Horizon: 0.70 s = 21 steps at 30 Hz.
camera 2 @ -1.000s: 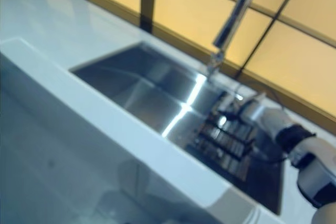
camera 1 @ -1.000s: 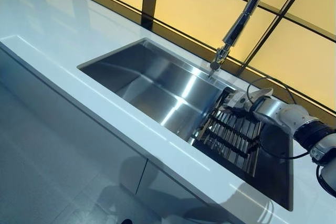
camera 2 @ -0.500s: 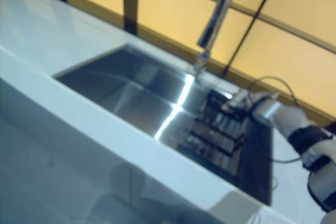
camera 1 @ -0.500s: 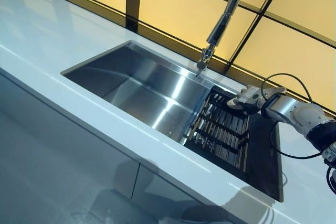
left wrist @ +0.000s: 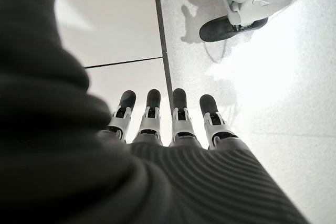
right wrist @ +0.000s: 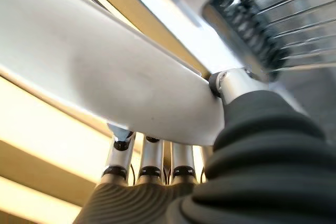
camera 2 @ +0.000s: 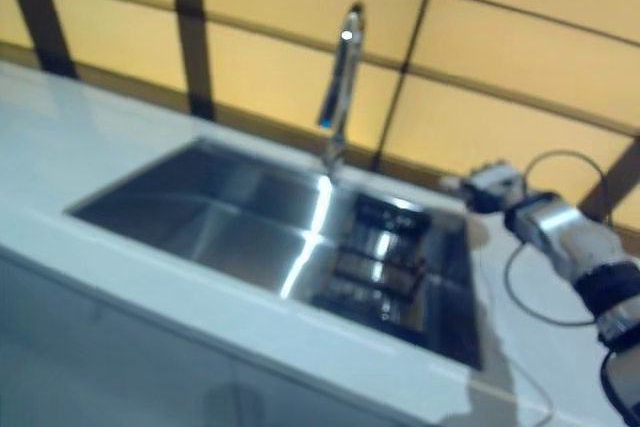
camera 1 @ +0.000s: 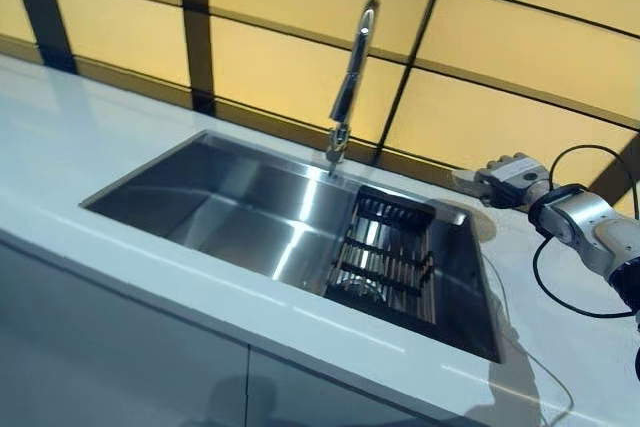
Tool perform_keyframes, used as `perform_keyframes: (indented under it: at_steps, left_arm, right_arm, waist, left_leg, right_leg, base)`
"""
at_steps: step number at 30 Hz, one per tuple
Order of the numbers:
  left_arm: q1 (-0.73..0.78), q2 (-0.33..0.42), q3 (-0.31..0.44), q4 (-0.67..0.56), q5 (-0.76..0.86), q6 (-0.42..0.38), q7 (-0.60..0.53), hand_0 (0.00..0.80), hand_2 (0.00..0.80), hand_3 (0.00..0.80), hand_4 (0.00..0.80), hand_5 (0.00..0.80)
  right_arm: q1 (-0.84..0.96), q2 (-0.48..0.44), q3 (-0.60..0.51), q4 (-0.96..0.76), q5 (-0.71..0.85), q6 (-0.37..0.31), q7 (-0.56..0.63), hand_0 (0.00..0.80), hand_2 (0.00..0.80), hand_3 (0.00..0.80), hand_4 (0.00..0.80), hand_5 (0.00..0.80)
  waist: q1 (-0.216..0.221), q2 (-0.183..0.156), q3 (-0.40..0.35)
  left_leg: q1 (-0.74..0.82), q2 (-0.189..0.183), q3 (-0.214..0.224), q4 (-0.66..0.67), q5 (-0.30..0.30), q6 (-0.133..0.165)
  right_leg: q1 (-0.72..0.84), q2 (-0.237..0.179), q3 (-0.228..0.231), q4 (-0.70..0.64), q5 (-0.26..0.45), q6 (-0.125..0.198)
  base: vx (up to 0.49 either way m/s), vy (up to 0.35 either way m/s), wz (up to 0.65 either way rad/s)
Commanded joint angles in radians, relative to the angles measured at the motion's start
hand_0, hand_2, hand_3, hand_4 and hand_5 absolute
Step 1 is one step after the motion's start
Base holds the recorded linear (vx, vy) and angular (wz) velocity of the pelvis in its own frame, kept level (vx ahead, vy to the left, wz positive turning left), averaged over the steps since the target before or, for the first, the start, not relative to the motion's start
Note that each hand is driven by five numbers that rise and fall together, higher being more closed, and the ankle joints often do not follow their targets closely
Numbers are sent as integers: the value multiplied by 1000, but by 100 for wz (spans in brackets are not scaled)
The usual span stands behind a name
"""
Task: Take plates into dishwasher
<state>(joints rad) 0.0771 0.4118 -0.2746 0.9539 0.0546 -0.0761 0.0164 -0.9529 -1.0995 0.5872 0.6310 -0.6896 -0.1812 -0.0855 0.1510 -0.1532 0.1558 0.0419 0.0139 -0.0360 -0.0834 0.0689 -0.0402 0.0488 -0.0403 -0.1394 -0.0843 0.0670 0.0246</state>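
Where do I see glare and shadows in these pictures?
Left eye view: a bright streak of reflected light crosses the sink basin below the faucet; a soft shadow lies on the countertop by the sink's right corner. Left wrist view: glare whitens the floor past the left hand. Right wrist view: the plate in the right hand is unevenly lit, with a soft grey shadow across part of it.

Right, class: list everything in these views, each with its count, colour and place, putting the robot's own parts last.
Countertop: one, white, around the sink.
Sink: one, stainless steel, set into the countertop.
Tap: one, chrome, behind the sink.
Dish rack: one, black wire, in the sink's right end.
Plate: one, white, in the right hand.
Wall panels: several, yellow, dark-framed, behind the countertop.
Cabinet fronts: grey, under the countertop.
Floor: light, beneath the left hand.
Right hand: gripping the plate.
Left hand: fingers straight, empty.
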Motion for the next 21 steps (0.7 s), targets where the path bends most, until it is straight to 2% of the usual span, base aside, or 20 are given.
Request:
perform_keyframes:
  at_steps: [1,5,10,13,15,21]
  left_arm:
    - [-35,10,-2,45,-28,-28,8,0,0,0,0,0]
    - [-48,5,-5,60,-27,-29,15,0,0,0,0,0]
    - [-48,-4,-7,96,-2,-31,9,0,0,0,0,0]
    - [-41,-13,-2,122,9,-32,16,0,0,0,0,0]
    - [-38,-15,13,150,25,-35,22,0,0,0,0,0]
    - [-51,-7,26,193,23,-49,26,0,0,0,0,0]
  right_arm:
    - [-29,-90,-80,-35,130,69,-105,800,800,800,800,800]
    - [27,-96,-185,-71,328,52,-184,800,800,800,800,800]
    - [145,-55,-381,-154,587,29,-212,800,800,800,800,800]
    - [218,21,-502,-229,769,8,-194,800,800,800,800,800]
    - [276,86,-583,-309,891,10,-156,800,800,800,800,800]
    - [348,202,-664,-420,1100,-18,-112,800,800,800,800,800]
  waist:
    - [-16,-14,-34]
    - [-39,1,-32]
    - [-70,14,-34]
    - [-86,27,-27]
    - [-93,32,-24]
    - [-91,39,-45]
  left_leg:
    - [-5,-48,-22,39,-100,83]
    - [-4,-59,-20,57,-108,93]
    - [8,-77,-15,62,-120,87]
    - [31,-70,28,43,-118,82]
    - [45,-62,76,23,-112,82]
    - [27,-25,145,-1,-104,89]
  right_leg:
    - [-19,-75,17,60,25,117]
    - [-46,-94,50,94,49,133]
    - [-91,-109,74,93,131,152]
    - [-137,-114,31,109,172,164]
    - [-152,-130,-21,138,187,167]
    - [-107,-171,-71,190,139,144]
  base:
    - [-115,202,-32]
    - [-98,188,-26]
    - [-31,151,-40]
    - [-14,148,-54]
    - [-42,93,-57]
    - [-103,-9,-50]
